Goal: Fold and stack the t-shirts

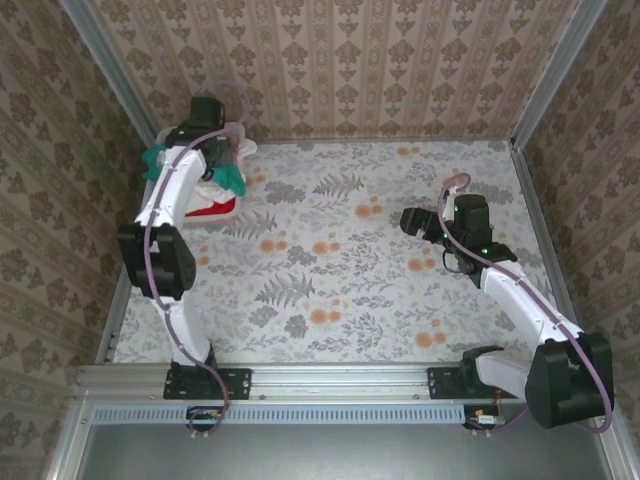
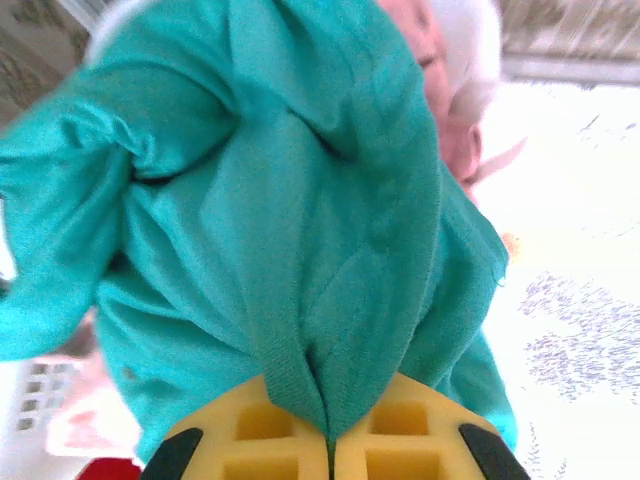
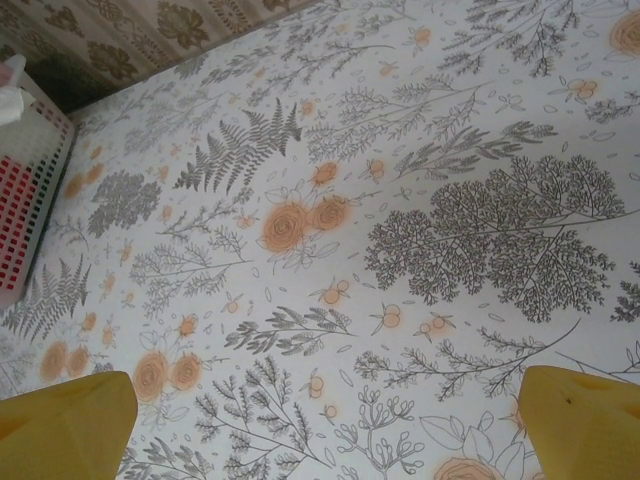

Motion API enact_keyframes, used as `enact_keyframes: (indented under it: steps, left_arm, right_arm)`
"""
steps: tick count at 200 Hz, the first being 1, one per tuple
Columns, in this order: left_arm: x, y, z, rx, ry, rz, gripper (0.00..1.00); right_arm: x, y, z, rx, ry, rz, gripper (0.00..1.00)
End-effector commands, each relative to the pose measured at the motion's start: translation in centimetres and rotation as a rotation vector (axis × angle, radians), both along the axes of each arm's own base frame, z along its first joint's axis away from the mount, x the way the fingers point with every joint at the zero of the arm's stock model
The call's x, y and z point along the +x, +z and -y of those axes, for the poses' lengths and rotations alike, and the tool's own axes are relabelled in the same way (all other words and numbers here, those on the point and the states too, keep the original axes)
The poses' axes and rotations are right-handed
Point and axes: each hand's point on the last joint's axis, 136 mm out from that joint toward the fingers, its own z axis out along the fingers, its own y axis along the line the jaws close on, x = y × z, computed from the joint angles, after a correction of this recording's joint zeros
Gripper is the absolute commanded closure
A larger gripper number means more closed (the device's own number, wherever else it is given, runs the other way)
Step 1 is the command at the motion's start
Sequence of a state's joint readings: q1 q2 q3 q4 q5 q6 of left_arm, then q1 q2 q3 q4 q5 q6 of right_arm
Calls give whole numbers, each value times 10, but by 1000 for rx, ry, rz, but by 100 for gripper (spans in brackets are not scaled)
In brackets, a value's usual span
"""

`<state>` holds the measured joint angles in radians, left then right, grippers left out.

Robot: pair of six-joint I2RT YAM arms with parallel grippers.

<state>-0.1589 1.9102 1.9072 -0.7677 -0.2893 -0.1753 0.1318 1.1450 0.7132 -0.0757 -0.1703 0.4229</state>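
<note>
The teal t-shirt (image 2: 300, 200) is clamped by the left gripper (image 2: 330, 440) over the tub (image 3: 38, 160); the right gripper (image 3: 325, 425), held open, is well apart.

- Teal-green t-shirt (image 2: 300, 200) is sitting bunched and creased, one fold being pinched between the closed pads of the left gripper (image 2: 330, 440), over the white tub (image 3: 40, 200) at the table's far left.
- Pink t-shirt (image 2: 445, 60) and white t-shirt (image 2: 478, 40) are lying crumpled just behind it.
- Red t-shirt (image 1: 208, 208) is lying low in the tub.
</note>
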Motion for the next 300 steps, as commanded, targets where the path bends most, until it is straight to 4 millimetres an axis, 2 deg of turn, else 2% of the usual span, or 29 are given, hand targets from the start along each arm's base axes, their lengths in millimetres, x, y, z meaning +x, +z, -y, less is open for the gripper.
enact_keyframes:
  steps: [1, 9, 21, 36, 40, 44, 69, 83, 99, 112, 128, 138, 143, 163, 182, 195, 204, 220, 227, 235, 242, 248, 251, 258, 268, 274, 283, 289, 300]
  left_arm:
    - [-12, 102, 12, 28, -38, 250, 100]
    - [-16, 122, 18, 48, -60, 299, 100]
    - [-22, 150, 20, 66, -69, 366, 92]
    - [-25, 179, 18, 75, -75, 430, 93]
    - [-25, 186, 17, 85, -76, 443, 96]
    - [-24, 190, 16, 98, -74, 451, 100]
    - [-15, 209, 3, 146, -30, 468, 100]
    - [-8, 217, 9, 109, -61, 479, 100]
    - [-9, 248, 31, 71, -122, 552, 100]
    - [-20, 280, 59, 80, -192, 636, 100]
    - [-41, 320, 95, 113, -269, 756, 100]
    - [-57, 342, 110, 128, -299, 826, 100]
    - [-68, 352, 126, 122, -336, 858, 100]
    - [-105, 379, 159, 70, -443, 941, 100]
    - [-139, 383, 198, -2, -573, 962, 100]
    - [-155, 374, 226, -42, -652, 951, 100]
    - [-160, 364, 236, -98, -673, 923, 100]
    - [-153, 322, 243, -253, -676, 792, 100]
    - [-144, 298, 241, -327, -649, 732, 96]
    - [-133, 262, 235, -406, -612, 659, 84]
    - [-121, 225, 228, -466, -571, 605, 67]
    - [-112, 198, 218, -521, -522, 573, 43]
    - [-108, 176, 217, -542, -510, 536, 34]
    - [-97, 133, 204, -595, -451, 472, 3]
    - [-89, 68, 188, -640, -356, 354, 0]
    - [-80, 34, 166, -648, -277, 293, 0]
    - [-79, -17, 150, -648, -200, 183, 0]
    - [-79, -42, 141, -635, -172, 124, 0]
    - [-83, -75, 129, -576, -136, 23, 0]
  right_arm:
    - [-2, 2, -7, 25, 29, 16, 0]
    - [-2, 3, -9, 33, 36, 18, 0]
    - [-1, 7, -11, 43, 43, 23, 0]
    - [-1, 11, -13, 49, 54, 30, 0]
    - [-1, 11, -13, 49, 55, 31, 0]
    - [-1, 12, -13, 50, 55, 31, 0]
    - [-3, 13, -14, 52, 59, 32, 0]
    - [-3, 13, -14, 52, 59, 32, 0]
    - [-4, 16, -15, 53, 63, 33, 0]
    - [-6, 20, -15, 55, 67, 36, 0]
    - [-8, 28, -16, 57, 73, 55, 0]
    - [-10, 33, -16, 60, 74, 67, 0]
    - [-11, 35, -16, 61, 75, 74, 0]
    - [-16, 45, -15, 63, 77, 100, 0]
    - [-22, 54, -13, 63, 71, 131, 0]
    - [-26, 62, -12, 66, 70, 166, 0]
    - [-29, 69, -13, 74, 76, 198, 0]
    - [-35, 79, -15, 100, 88, 250, 0]
    - [-38, 81, -17, 112, 99, 265, 0]
    - [-40, 81, -18, 119, 102, 273, 0]
    - [-42, 79, -18, 120, 99, 271, 0]
    - [-42, 77, -17, 118, 95, 266, 0]
    - [-42, 75, -16, 115, 92, 260, 0]
    - [-41, 70, -14, 106, 77, 242, 0]
    - [-38, 59, -12, 93, 64, 198, 1]
    - [-37, 52, -11, 85, 58, 169, 1]
    - [-33, 40, -11, 76, 48, 117, 2]
    - [-31, 32, -10, 68, 40, 78, 2]
    - [-28, 17, -11, 54, 38, 6, 5]
